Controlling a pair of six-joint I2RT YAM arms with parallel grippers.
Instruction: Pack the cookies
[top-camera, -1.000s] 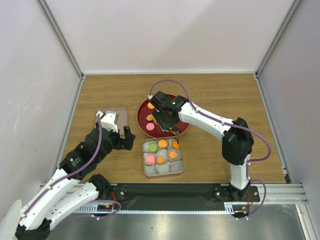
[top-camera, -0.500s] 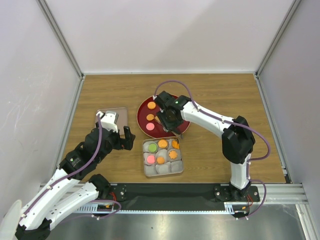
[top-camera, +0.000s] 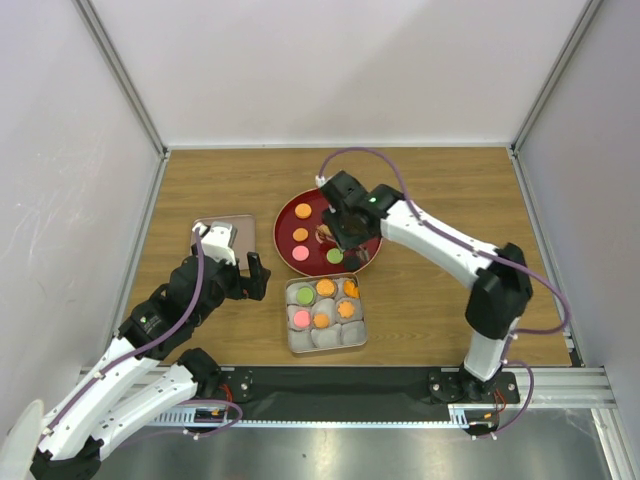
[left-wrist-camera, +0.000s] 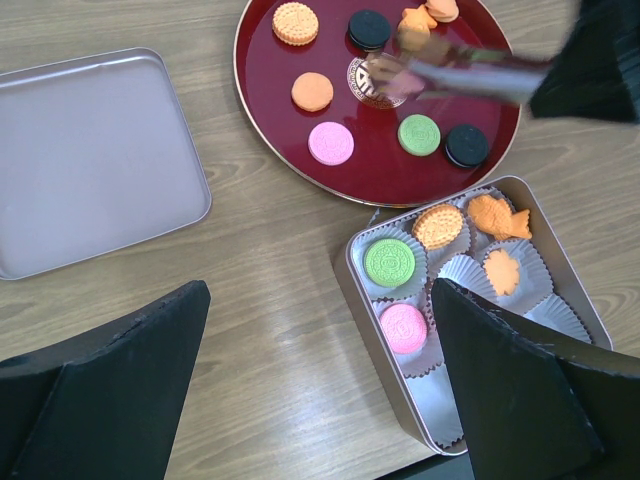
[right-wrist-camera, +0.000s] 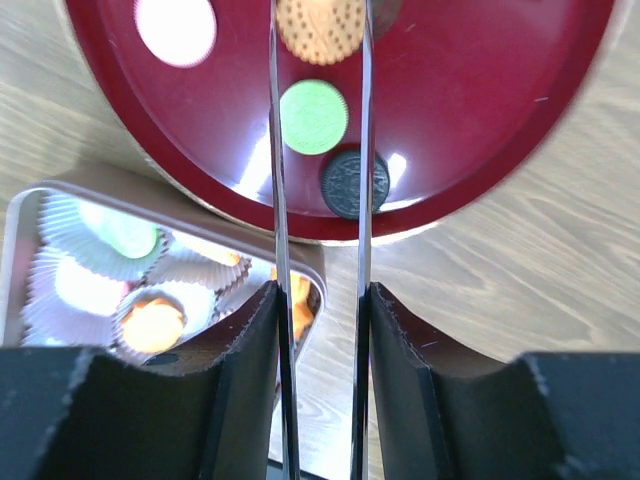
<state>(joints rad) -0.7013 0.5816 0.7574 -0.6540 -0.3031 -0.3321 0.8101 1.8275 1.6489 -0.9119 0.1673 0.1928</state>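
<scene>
The cookies lie in two places. Several lie on the red plate (top-camera: 281, 226), among them a pink one (left-wrist-camera: 331, 143), a green one (left-wrist-camera: 419, 134) and a black one (left-wrist-camera: 466, 144). Others sit in paper cups in the square tin (top-camera: 291, 338), such as a green one (left-wrist-camera: 389, 262) and a pink one (left-wrist-camera: 403, 327). My right gripper (top-camera: 345, 226) is over the plate, shut on metal tongs (right-wrist-camera: 279, 150). The blades stand apart, with a patterned brown cookie (right-wrist-camera: 318, 28) at their tips; I cannot tell whether it is gripped. My left gripper (left-wrist-camera: 320, 300) is open and empty, above the wood left of the tin.
The tin's lid (left-wrist-camera: 90, 160) lies flat on the table left of the plate, under my left wrist. Some paper cups (left-wrist-camera: 455, 270) in the tin hold nothing. White walls close in the table on three sides.
My right arm has moved back and to the right, keeping the tongs over the plate's middle. A green cookie at the plate's front now shows. The left arm has not moved.
</scene>
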